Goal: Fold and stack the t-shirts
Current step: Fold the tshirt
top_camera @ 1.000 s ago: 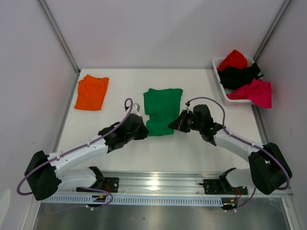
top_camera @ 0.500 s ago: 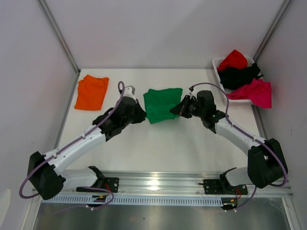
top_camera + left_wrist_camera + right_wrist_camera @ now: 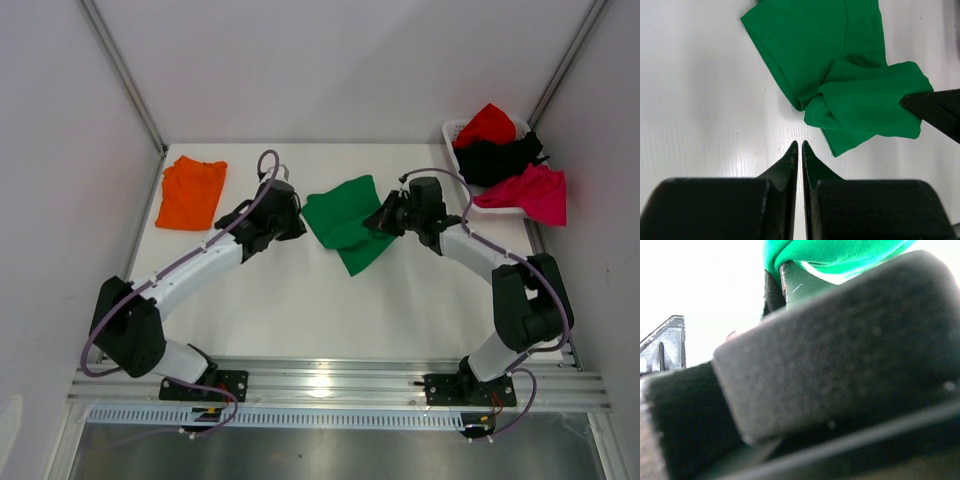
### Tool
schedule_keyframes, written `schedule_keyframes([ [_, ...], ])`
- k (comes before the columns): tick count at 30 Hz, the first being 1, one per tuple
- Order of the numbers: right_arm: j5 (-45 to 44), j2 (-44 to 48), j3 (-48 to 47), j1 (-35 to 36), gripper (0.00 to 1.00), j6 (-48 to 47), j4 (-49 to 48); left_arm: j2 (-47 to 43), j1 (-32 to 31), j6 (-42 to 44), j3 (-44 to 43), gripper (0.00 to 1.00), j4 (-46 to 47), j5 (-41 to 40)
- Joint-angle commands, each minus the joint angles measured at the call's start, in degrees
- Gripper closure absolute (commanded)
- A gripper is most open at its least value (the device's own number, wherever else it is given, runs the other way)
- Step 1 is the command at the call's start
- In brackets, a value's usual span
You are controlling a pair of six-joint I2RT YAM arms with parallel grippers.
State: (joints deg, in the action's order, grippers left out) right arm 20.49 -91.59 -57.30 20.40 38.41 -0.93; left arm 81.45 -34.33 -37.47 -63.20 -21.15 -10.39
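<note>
The bright green t-shirt (image 3: 345, 218) lies partly folded and skewed at the table's middle. It also shows in the left wrist view (image 3: 840, 75). My right gripper (image 3: 383, 220) is shut on its right edge and holds that edge bunched up. Green cloth (image 3: 835, 252) sits between the fingers in the right wrist view. My left gripper (image 3: 298, 226) is shut and empty, its tips (image 3: 800, 146) just short of the shirt's left edge. The orange t-shirt (image 3: 190, 192) lies folded at the back left.
A white basket (image 3: 452, 130) at the back right holds red (image 3: 486, 124), black (image 3: 500, 155) and magenta (image 3: 530, 190) t-shirts. White side walls close in the table on both sides.
Both arms have reached farther back. The green t-shirt has turned from a square lie to a skewed, bunched one, pulled by my right gripper. My left gripper no longer touches it.
</note>
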Motion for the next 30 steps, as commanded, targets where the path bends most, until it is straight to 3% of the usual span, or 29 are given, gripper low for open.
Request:
schedule_keyframes([
  [1,1.0,-1.7,-3.3,-0.8,1.00,-1.2,-1.8,1.2,0.5,1.2,-4.3,0.93,0.2,2.4],
  [9,0.9,-7.1,-5.6,-1.1,1.00,-1.1,-3.1,2.8,0.5,1.3,-3.9,0.93,0.8,3.5],
  [19,5.3,-20.5,-20.3,-1.2,1.00,0.0,-2.9,4.2,0.5,0.9,-0.6,0.94,2.2,5.0],
  [23,4.7,-24.9,-28.0,-1.2,1.00,-0.4,0.5,4.9,0.5,1.3,0.1,0.94,2.4,5.2],
  [24,4.4,-28.3,-34.5,-1.2,1.00,-0.8,3.3,5.8,0.5,1.3,0.4,0.94,2.9,5.6],
  [30,4.6,-31.2,-38.1,-1.2,1.00,-0.8,4.5,8.0,0.5,1.4,0.5,0.95,3.0,6.1],
])
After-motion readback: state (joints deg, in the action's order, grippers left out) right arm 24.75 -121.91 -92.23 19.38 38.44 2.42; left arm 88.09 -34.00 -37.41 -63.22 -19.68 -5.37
